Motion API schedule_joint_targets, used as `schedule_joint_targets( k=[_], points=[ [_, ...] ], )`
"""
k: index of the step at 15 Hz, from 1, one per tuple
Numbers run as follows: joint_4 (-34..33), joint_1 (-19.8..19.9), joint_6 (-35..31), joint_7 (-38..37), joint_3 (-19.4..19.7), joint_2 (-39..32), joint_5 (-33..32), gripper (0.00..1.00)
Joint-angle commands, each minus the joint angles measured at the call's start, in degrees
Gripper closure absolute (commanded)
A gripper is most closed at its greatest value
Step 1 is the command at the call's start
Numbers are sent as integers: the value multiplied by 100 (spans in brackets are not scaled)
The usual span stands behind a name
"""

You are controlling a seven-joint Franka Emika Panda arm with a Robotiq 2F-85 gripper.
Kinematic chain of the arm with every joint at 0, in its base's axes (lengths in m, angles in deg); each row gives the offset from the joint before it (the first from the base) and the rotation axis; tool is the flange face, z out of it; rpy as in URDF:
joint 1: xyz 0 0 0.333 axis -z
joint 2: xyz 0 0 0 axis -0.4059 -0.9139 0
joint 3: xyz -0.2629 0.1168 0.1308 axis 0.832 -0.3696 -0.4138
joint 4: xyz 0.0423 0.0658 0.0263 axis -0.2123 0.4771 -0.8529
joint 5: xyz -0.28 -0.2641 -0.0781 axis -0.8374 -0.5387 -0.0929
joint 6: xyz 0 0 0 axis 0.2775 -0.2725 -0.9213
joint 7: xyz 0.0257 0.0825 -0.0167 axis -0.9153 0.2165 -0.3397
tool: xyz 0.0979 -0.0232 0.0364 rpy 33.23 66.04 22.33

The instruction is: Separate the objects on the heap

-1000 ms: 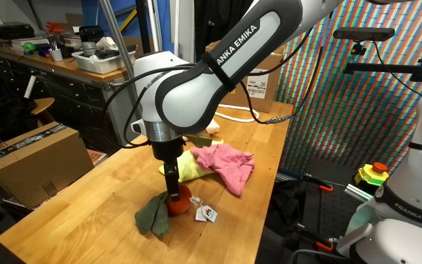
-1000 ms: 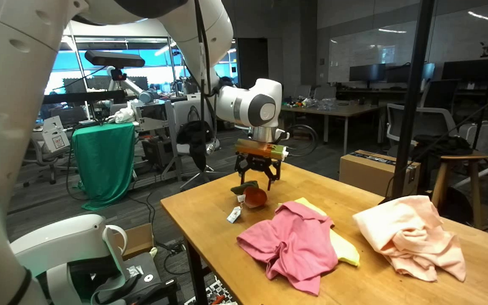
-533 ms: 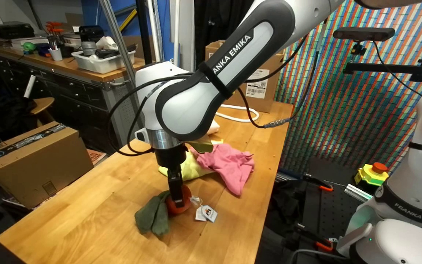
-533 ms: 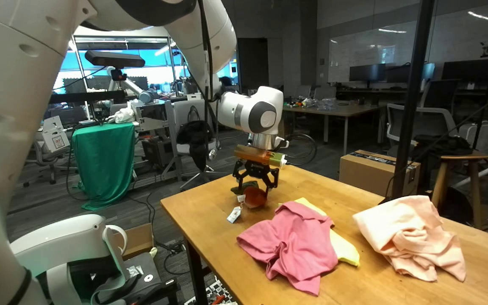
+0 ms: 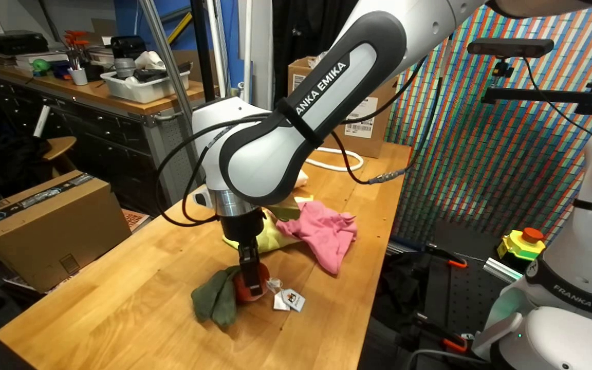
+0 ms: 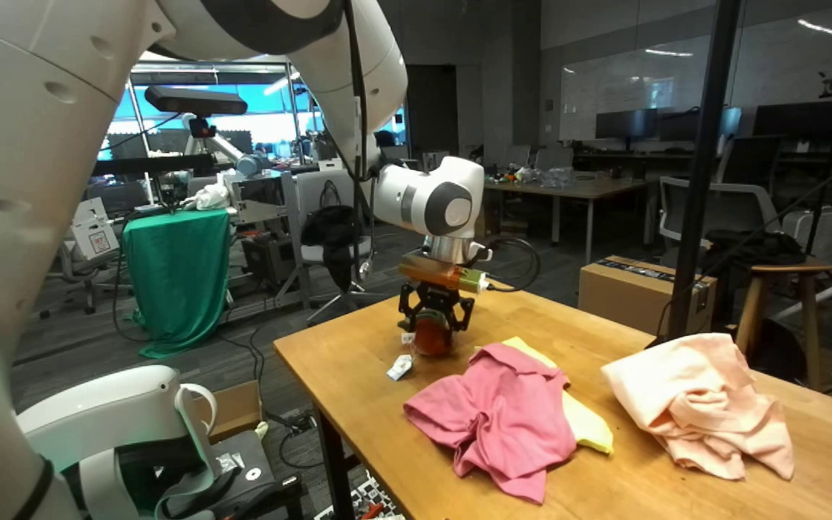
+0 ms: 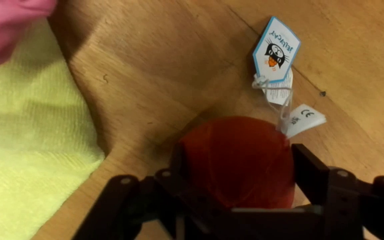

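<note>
- Gripper (image 7: 236, 156): my jaws are closing around the red ball (image 7: 235, 181), lower centre of the wrist view. One finger is at its left side, one on its right. Half a second ago my fingers stood wider and slightly higher.
- Arm (image 5: 267, 167): centre of the frame in an exterior view. I have lowered the wrist slightly over the last second.
- Printed tag (image 7: 276, 50): upper right of the wrist view. A thin loop ties it to the ball.
- White label (image 7: 304, 120): just below that tag, at the ball's upper right edge.
- Dark green cloth (image 5: 215, 299): lower left of centre in an exterior view, just beside the ball. It has shifted slightly toward the right of that frame. Whether it is joined to the ball, I cannot tell.
- Yellow cloth (image 7: 35, 143): left side of the wrist view, near the ball but apart. Unmoved in both exterior views.
- Pink cloth (image 6: 495, 426): lower centre in an exterior view, lying partly over the yellow cloth. Unmoved.
- Peach cloth (image 6: 701, 404): lower right of the same frame, crumpled, near the yellow cloth. Unmoved.
- Wooden table (image 5: 121, 308): carries the ball and all cloths.
- Cardboard box (image 5: 373, 145): upper centre-right in an exterior view, partly behind my arm.
</note>
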Motion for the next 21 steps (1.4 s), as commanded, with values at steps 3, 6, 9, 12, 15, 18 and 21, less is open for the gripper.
schedule_joint_targets(
  k=[3,6,9,12,15,18,21],
  points=[
    [-124,77,108,35,-83,-41,18,64],
    [-113,78,64,14,-80,-29,27,85],
    [-119,90,17,-3,-83,-12,51,87],
    [-147,111,19,11,-93,-7,74,87],
    [-146,115,-8,1,-86,14,67,86],
    [-148,89,-21,-87,-61,76,34,85],
    [-176,38,33,-255,-2,207,-44,85]
  ],
)
